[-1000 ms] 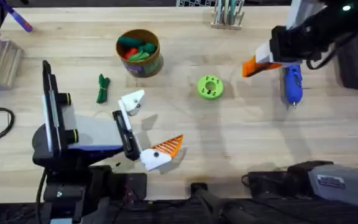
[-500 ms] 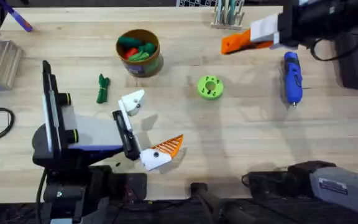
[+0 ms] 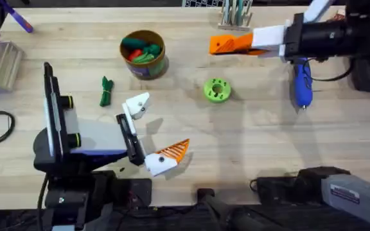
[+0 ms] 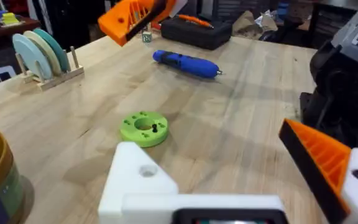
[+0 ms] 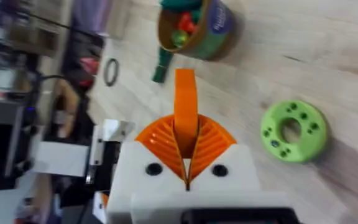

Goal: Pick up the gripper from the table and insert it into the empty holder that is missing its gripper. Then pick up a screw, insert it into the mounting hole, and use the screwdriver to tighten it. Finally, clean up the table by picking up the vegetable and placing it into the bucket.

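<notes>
Above the table's far side, I see my right gripper (image 3: 220, 44) pinching the orange finger (image 5: 185, 102) between its pads. My left gripper (image 3: 156, 131) stands spread, one holder (image 3: 137, 104) bare. No writing readable.

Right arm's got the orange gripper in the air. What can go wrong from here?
1. The right gripper pinches the orange gripper by one end, with most of it sticking out, so it may pivot or slip on contact.
2. The empty holder is small; a misaligned approach could jam.
3. The screwdriver lies under the right arm, so a low move might knock it.
</notes>
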Motion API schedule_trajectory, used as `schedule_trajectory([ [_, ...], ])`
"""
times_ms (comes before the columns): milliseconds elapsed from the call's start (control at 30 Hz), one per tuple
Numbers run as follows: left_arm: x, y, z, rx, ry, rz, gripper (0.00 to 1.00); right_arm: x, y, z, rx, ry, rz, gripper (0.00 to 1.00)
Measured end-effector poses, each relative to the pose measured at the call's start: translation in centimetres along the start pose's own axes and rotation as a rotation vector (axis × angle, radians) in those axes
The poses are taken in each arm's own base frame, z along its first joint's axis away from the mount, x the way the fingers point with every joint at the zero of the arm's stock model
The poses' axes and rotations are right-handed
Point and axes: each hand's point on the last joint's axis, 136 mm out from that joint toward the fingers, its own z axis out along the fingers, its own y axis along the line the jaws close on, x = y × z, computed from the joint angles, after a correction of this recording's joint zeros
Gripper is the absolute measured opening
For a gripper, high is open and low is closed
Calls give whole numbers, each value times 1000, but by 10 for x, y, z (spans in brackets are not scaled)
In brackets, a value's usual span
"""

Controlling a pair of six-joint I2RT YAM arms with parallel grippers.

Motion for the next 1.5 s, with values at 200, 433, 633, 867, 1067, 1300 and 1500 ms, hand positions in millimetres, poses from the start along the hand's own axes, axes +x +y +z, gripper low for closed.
schedule_trajectory([
  [200,0,0,0,0,0,0,987,-3,9,-4,-257,-74,-2,9],
  [433,0,0,0,0,0,0,986,19,15,-5,-421,-27,115,9],
  [633,0,0,0,0,0,0,986,36,15,-4,-495,55,211,9],
  [867,0,0,0,0,0,-1,986,36,13,-1,-554,127,227,9],
  [1067,0,0,0,0,0,0,986,39,11,11,-572,190,279,9],
  [1300,0,0,0,0,0,0,986,54,15,31,-588,291,361,9],
  [1500,0,0,0,0,0,0,986,61,21,36,-593,331,387,9],
])
